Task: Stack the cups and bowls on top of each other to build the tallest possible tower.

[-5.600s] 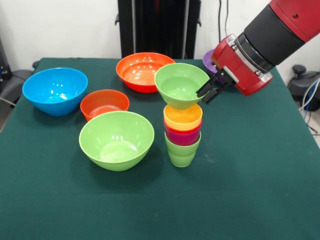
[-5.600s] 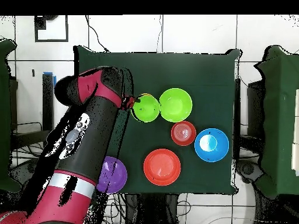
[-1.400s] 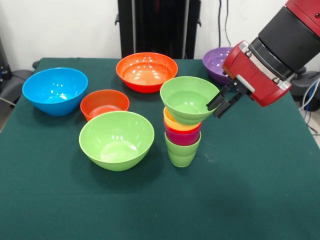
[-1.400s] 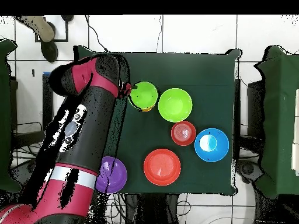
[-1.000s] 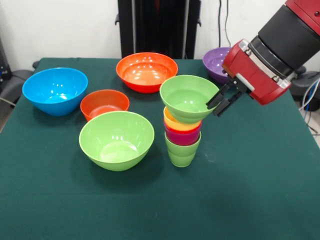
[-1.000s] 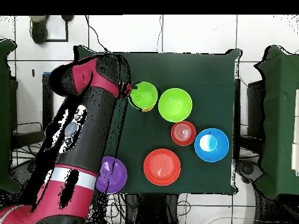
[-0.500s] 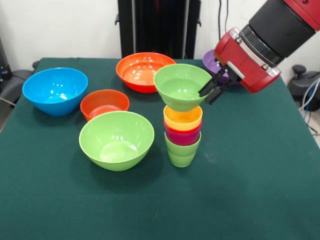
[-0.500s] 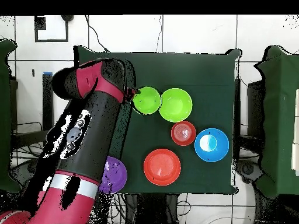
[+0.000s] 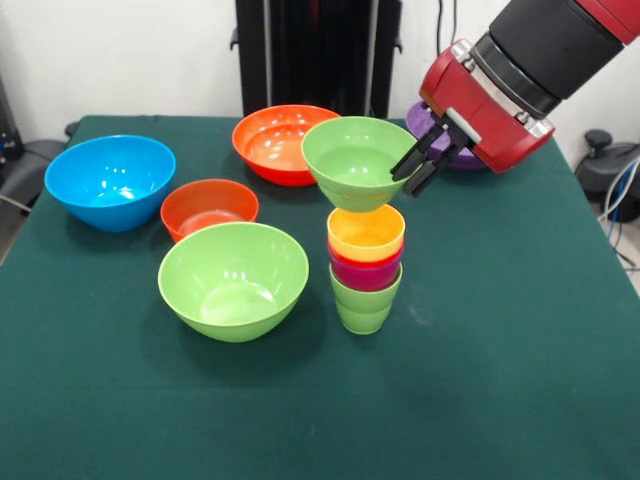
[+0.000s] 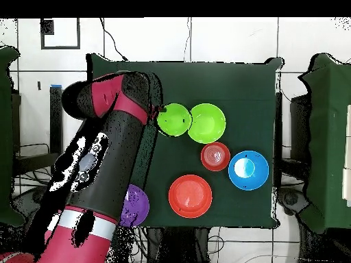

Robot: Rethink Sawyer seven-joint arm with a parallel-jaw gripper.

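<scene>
End effector (image 9: 418,172) clamped on the rim of the small light-green bowl (image 9: 358,163), apparently clear above the cups (image 9: 366,264) stacked just below it.

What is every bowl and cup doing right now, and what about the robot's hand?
gripper: jaws shut on the small green bowl's rim.
small green bowl: lifted, tilted, just above the cups.
stack of cups: upright, nested, yellow on top.
large green bowl: upright, empty.
small orange bowl: upright, empty.
blue bowl: upright, empty.
large orange bowl: upright, empty.
purple bowl: partly hidden by the arm.
</scene>
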